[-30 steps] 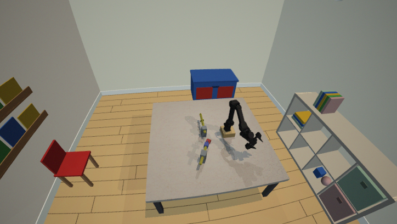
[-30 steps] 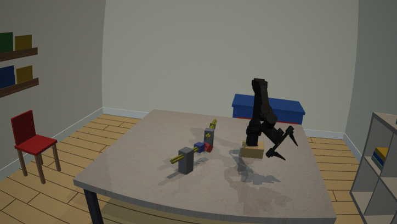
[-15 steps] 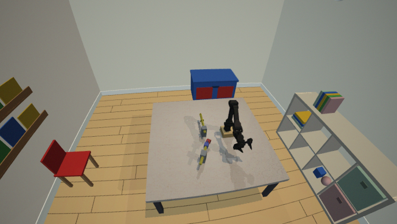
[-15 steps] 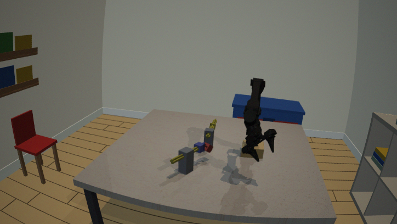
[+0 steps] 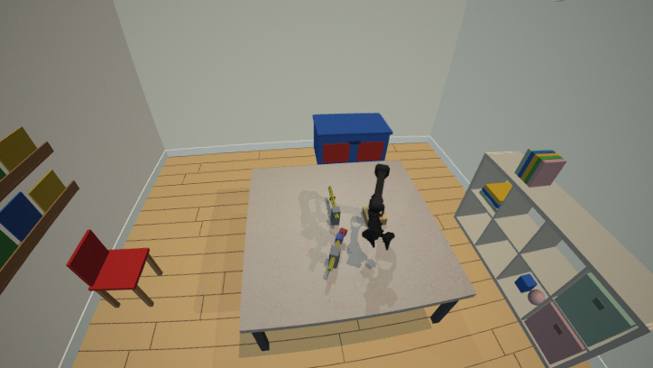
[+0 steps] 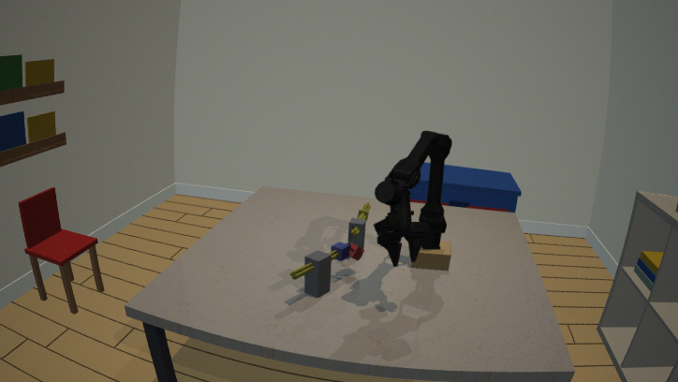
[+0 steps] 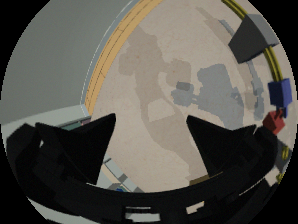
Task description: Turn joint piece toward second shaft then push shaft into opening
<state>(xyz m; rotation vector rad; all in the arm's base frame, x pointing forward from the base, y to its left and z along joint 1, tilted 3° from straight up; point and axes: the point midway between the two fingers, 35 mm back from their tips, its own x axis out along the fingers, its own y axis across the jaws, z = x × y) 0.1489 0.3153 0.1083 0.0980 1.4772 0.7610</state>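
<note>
Two grey blocks stand in a line at mid table. The near block [image 5: 335, 251] [image 6: 316, 273] [image 7: 278, 104] carries a yellow shaft [image 5: 331, 263] [image 6: 302, 271] that ends in a blue and red joint piece [image 5: 344, 233] [image 6: 346, 250]. The far block [image 5: 335, 215] [image 6: 356, 232] [image 7: 248, 38] carries a second yellow shaft [image 5: 332, 195] [image 6: 364, 209], which sticks out on its far side. My gripper [image 5: 380, 242] [image 6: 404, 258] [image 7: 153, 117] is open and empty. It points down, low over the table [image 5: 283, 292], a short way right of the joint piece and touching nothing.
The arm's wooden base [image 5: 384, 219] [image 6: 433, 258] sits just behind the gripper. A blue cabinet [image 5: 352, 132] [image 6: 474, 184] stands behind the table, a red chair [image 5: 112, 267] to the left, and a shelf unit [image 5: 538, 255] to the right.
</note>
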